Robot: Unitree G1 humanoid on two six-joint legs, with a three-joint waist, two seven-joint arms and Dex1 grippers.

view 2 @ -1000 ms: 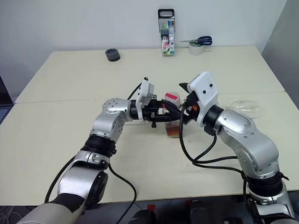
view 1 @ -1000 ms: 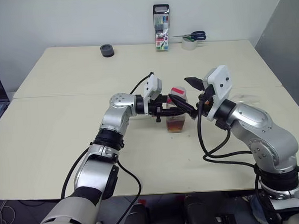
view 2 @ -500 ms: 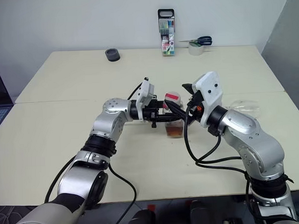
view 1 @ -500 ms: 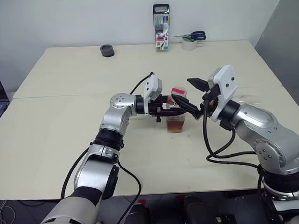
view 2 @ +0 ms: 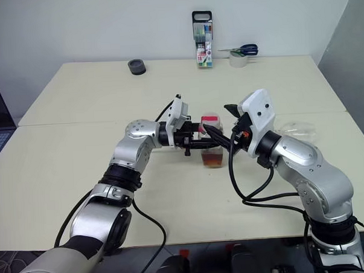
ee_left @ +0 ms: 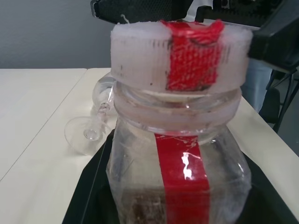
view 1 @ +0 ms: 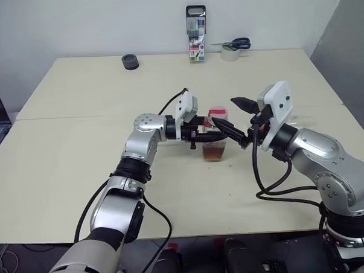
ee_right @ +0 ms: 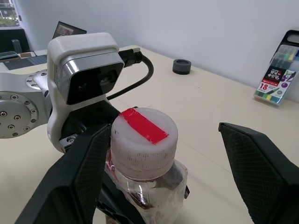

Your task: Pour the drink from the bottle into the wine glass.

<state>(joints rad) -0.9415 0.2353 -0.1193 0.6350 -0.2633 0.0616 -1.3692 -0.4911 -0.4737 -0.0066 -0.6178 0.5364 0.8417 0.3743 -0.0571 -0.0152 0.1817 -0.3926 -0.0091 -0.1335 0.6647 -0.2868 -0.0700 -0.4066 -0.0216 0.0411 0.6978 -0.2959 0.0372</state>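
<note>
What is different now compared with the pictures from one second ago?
The right gripper has drawn back a little from the bottle, toward the robot's right, with its fingers open; at first one finger was against the cap, and now the fingers stand apart from it. Nothing was picked up or let go. The left gripper stays shut on the bottle, which is upright on the table, cap on. The wine glass lies where it was.

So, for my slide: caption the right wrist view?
Open right gripper straddles the capped bottle held by the left gripper.
</note>
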